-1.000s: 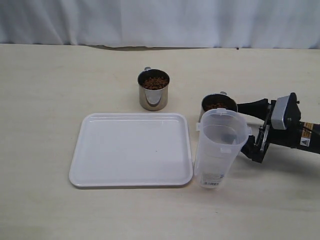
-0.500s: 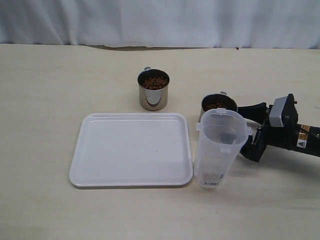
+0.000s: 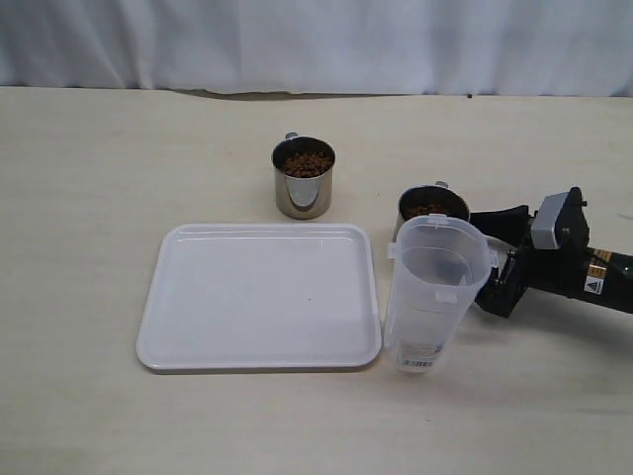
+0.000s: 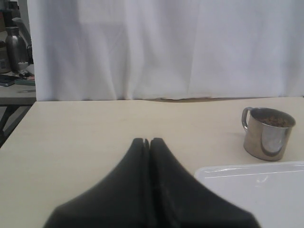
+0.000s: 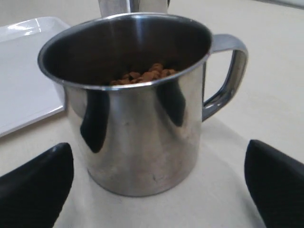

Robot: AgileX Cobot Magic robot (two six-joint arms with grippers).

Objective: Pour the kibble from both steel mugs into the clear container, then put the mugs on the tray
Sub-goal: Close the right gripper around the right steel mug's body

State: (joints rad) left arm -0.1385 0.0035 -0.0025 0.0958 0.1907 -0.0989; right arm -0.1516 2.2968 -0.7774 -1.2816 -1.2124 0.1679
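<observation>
One steel mug (image 3: 304,178) holding kibble (image 3: 305,161) stands beyond the white tray (image 3: 259,295). The second steel mug (image 3: 432,208) stands partly hidden behind the tall, empty clear container (image 3: 435,294). My right gripper (image 3: 492,253) lies low on the table, open, one finger on each side of that mug and apart from it. The right wrist view shows this mug (image 5: 137,114) upright with kibble (image 5: 145,75) at its bottom, between the tips of the open gripper (image 5: 159,161). My left gripper (image 4: 149,141) is shut on nothing; it is out of the exterior view.
The far mug (image 4: 266,134) and a tray corner (image 4: 256,190) show in the left wrist view. A white curtain (image 3: 316,40) hangs behind the table's far edge. The clear container stands close against the tray's right rim.
My right gripper has sunk slightly and levelled out around the near mug. Mugs, container and tray have not moved.
</observation>
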